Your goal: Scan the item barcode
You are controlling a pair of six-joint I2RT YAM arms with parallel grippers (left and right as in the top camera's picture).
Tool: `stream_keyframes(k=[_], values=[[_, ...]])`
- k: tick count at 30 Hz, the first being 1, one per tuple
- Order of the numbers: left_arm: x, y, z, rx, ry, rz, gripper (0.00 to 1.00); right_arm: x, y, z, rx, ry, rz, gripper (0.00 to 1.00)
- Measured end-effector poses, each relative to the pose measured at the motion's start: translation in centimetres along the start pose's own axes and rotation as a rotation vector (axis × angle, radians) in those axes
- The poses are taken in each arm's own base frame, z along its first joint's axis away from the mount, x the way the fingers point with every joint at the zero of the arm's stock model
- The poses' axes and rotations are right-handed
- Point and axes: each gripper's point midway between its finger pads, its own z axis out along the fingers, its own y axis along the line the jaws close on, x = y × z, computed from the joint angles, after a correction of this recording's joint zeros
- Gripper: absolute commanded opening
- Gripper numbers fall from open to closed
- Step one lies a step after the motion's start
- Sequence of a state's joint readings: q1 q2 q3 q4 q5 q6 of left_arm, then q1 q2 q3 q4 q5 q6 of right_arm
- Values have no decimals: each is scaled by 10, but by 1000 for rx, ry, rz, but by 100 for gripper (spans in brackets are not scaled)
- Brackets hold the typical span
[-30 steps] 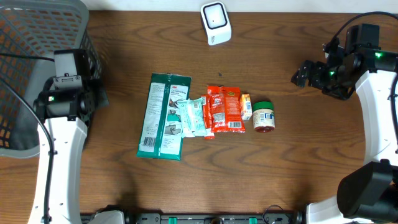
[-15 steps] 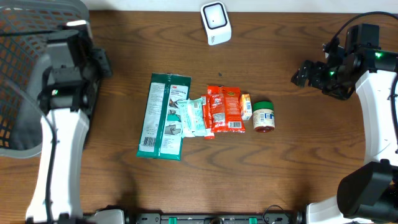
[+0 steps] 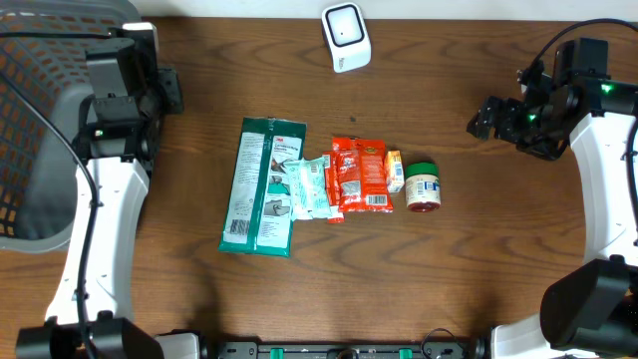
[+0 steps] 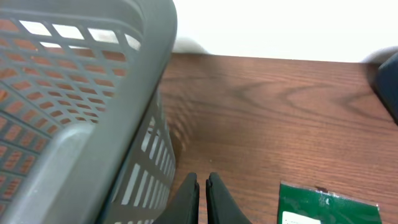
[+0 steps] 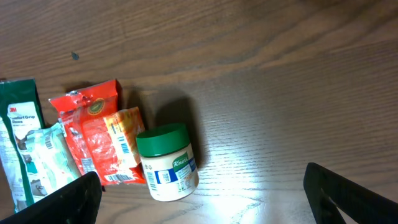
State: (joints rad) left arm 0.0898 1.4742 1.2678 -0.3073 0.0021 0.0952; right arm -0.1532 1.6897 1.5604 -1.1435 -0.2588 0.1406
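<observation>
Several items lie in a row mid-table: a long green package (image 3: 262,186), a pale teal packet (image 3: 309,187), a red packet (image 3: 361,175), a small yellow packet (image 3: 395,170) and a green-lidded jar (image 3: 423,185). A white scanner (image 3: 346,37) stands at the back edge. My left gripper (image 3: 167,92) is shut and empty beside the grey basket (image 3: 60,120); in the left wrist view it (image 4: 202,186) hovers by the basket wall (image 4: 81,130), with the green package's corner (image 4: 323,205) to its right. My right gripper (image 3: 483,118) hangs open and empty, high above and right of the jar (image 5: 165,163).
The grey mesh basket fills the table's left side. In the right wrist view the red packet (image 5: 90,130) and the green package (image 5: 18,124) lie left of the jar. Bare wood surrounds the row of items.
My left arm has swung toward the back of the table along the basket's side, its gripper staying shut. The right arm and the items have not moved.
</observation>
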Motion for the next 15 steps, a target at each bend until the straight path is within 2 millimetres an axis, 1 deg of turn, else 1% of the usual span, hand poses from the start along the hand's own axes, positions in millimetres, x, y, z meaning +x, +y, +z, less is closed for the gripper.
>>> stream_keyframes(k=[3, 4, 5, 6, 7, 8, 9, 11, 13, 15], values=[[-2, -1, -11, 2, -5, -6, 8, 0, 0, 0, 0, 0, 0, 99], [-2, -2, -19, 7, -2, -14, 8, 0, 0, 0, 0, 0, 0, 99], [-2, -5, -21, 11, -3, -13, 8, 0, 0, 0, 0, 0, 0, 99], [0, -11, -28, 22, 7, -12, 8, 0, 0, 0, 0, 0, 0, 99], [3, -18, -34, 36, 19, -6, 9, 0, 0, 0, 0, -1, -1, 99], [5, -32, -43, 67, 24, 6, 13, 0, 0, 0, 0, 0, 0, 99], [5, -41, -48, 87, 25, 18, 16, 0, 0, 0, 0, 0, 0, 99], [7, -68, -60, 144, 26, 51, 16, 0, 0, 0, 0, 0, 0, 99], [10, -87, -66, 189, 31, 77, 17, 0, 0, 0, 0, 0, 0, 99], [13, -93, -67, 202, 38, 85, 35, 0, 0, 0, 0, 0, 0, 99]])
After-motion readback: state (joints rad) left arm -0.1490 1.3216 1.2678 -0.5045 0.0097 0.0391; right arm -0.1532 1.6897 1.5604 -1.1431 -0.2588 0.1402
